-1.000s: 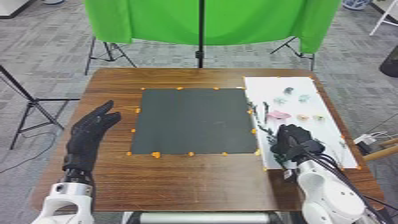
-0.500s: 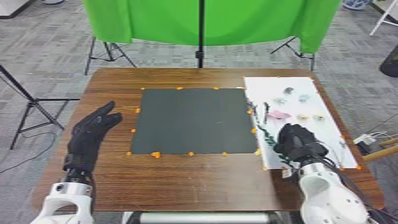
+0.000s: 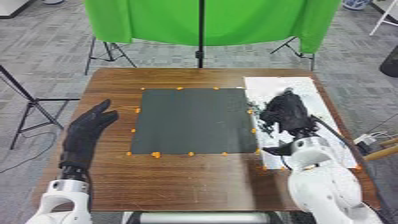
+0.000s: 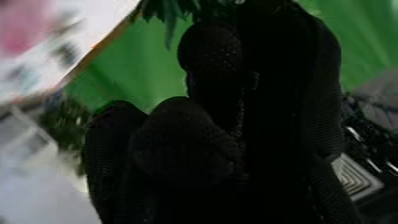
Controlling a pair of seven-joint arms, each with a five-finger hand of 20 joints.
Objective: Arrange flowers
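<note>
In the head view my right hand [image 3: 289, 111] is over the white sheet [image 3: 275, 82] and covers most of the small flowers there. Dark leafy greenery [image 3: 258, 109] shows along its left side. My right hand [image 4: 187, 145] appears dark in the right wrist view, with green leaves [image 4: 167, 14] just beyond the glove. It holds their stem. A blurred pink flower [image 4: 25, 25] lies on the sheet farther off. My left hand [image 3: 87, 131] is over the table's left side, fingers relaxed and apart, holding nothing.
A dark grey mat [image 3: 194, 121] with orange marks around its edge lies in the middle of the wooden table [image 3: 204, 185]. The white sheet adjoins it on the right. Past the far edge stand a green backdrop [image 3: 209, 22] and thin black stands.
My right hand has moved forward over the sheet and turned, now covering the small flowers seen before. The green stem's lower part no longer lies where it was. My left hand has barely shifted.
</note>
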